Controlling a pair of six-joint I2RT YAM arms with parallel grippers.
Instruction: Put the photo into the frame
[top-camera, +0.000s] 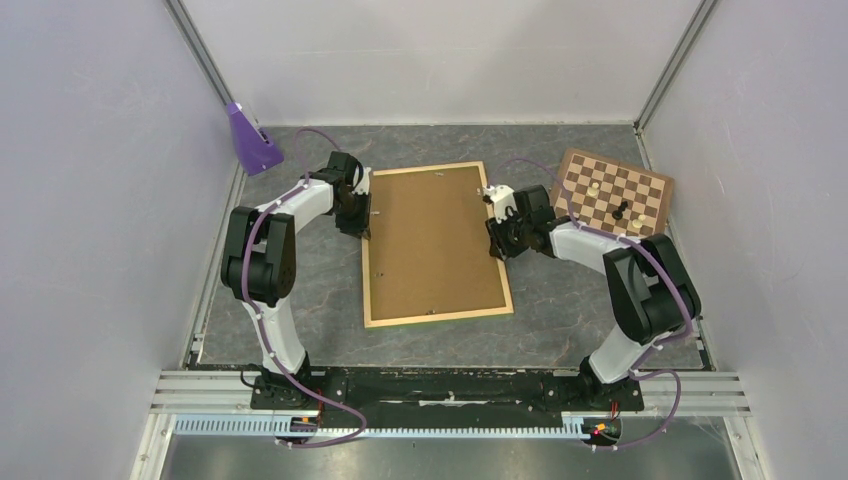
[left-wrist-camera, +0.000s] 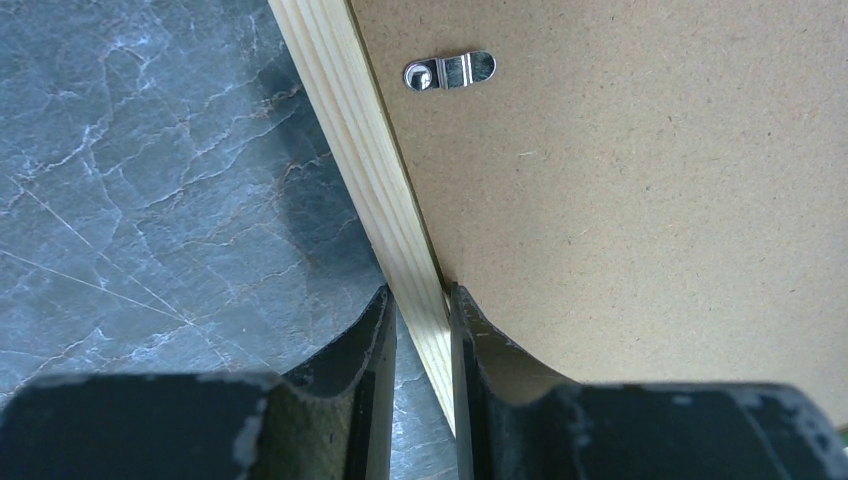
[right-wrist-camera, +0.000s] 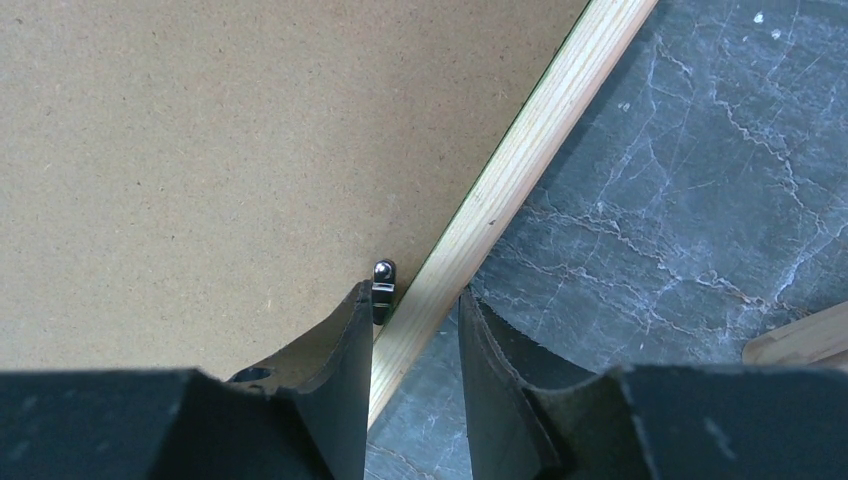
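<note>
- The frame (top-camera: 440, 317) lies back-up in the middle of the surface (top-camera: 300, 290) between both arms. Its pale wood rails show, and the hardboard backing (top-camera: 432, 240) is seated inside them.
- The photo isn't visible in any view. We can't tell whether it sits under the backing.
- Left hand (left-wrist-camera: 420, 300): narrow, pinching the left rail, with one finger outside over the surface and one inside on the backing.
- Right hand (right-wrist-camera: 415, 295): narrow, straddling the right rail roughly opposite. We can't tell whether it's actually clamped.
- Its inner finger sits right against a small dark clip (right-wrist-camera: 383, 285).
- Our read is a two-handed grab on the long rails, to lift or turn the frame.
- We confirm the right pinch is on wood, not on the clip. A finger riding metal probably slips or levers the clip.
- We move both hands together and keep the frame level. The rails look thin, so uneven lift likely racks the frame or pops the backing.
- The silver turn clip (left-wrist-camera: 450, 72) lies flat on the backing just inside the left rail. We can't confirm it locks anything, so we treat the backing as loose on any tilt.
- We swing away from the chessboard (top-camera: 612, 190) near the right arm, since its pieces look easy to knock.
</note>
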